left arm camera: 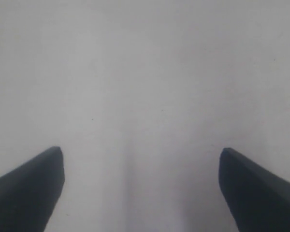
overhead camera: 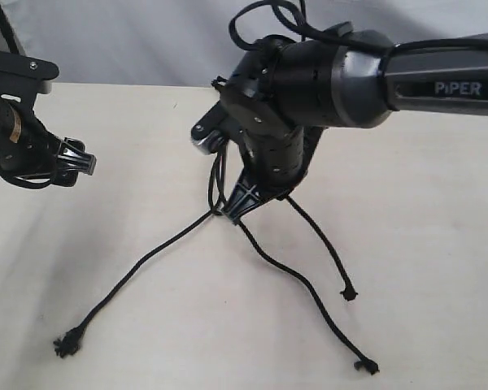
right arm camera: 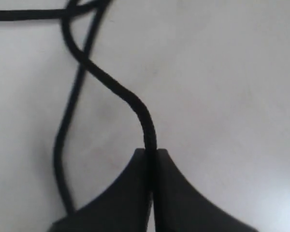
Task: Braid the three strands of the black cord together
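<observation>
Three strands fan out over the pale table [overhead camera: 439, 268] from a spot just under the right gripper [overhead camera: 234, 213], which reaches across the middle and points down at the black cord [overhead camera: 215, 183]. The left strand [overhead camera: 138, 275] runs out toward the near-left corner and ends in a frayed tip [overhead camera: 65, 345]. The middle strand [overhead camera: 286, 272] curves to the near right. The right strand [overhead camera: 323, 246] is shorter in ext. view and lies just beside the middle one at its tip, well apart from the left one. In the right wrist view the fingers [right arm camera: 179, 198] are pressed together w/ one pinched strand [right arm camera: 117, 89] coming straight out from between them; a second strand [right arm camera: 70, 111] runs alongside and crosses it further out. Which of the three is pinched, can't tell. The left gripper [overhead camera: 80, 161] hangs at the far-left edge, well apart from the cord, its fingers [left arm camera: 34, 183] spread wide w/ only bare table between them.
</observation>
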`<state>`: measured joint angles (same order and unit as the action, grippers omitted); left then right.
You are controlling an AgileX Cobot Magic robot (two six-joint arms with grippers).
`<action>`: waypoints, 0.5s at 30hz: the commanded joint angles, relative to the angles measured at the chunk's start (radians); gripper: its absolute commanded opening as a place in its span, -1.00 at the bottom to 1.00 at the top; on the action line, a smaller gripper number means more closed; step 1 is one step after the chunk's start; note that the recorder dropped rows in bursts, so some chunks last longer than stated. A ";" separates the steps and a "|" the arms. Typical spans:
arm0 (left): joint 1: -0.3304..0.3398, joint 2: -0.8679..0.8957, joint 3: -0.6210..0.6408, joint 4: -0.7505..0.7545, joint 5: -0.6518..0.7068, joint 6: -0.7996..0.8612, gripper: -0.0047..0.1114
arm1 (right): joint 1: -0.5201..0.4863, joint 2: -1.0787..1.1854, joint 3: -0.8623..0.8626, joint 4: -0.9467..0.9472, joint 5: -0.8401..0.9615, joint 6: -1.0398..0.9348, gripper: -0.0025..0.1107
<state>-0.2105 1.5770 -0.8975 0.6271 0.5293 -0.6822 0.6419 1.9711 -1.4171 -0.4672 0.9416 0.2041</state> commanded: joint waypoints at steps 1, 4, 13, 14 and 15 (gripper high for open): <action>0.003 -0.006 0.007 -0.010 -0.006 0.010 0.48 | -0.071 0.076 0.000 0.019 -0.042 -0.012 -0.96; 0.003 -0.006 0.007 -0.010 -0.006 0.010 0.48 | -0.082 0.136 0.000 0.038 -0.044 -0.015 -0.96; 0.003 -0.006 0.007 -0.014 -0.006 0.027 0.48 | 0.053 0.113 0.052 0.445 0.033 -0.292 -0.96; 0.003 -0.006 0.007 -0.014 -0.006 0.027 0.48 | 0.079 0.100 0.052 0.467 0.033 -0.307 -0.96; 0.003 -0.006 0.007 -0.014 -0.006 0.027 0.48 | 0.119 0.069 0.052 0.458 0.018 -0.352 -0.96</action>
<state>-0.2105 1.5770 -0.8975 0.6172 0.5271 -0.6572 0.7120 2.0857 -1.3698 -0.0460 0.9654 -0.0734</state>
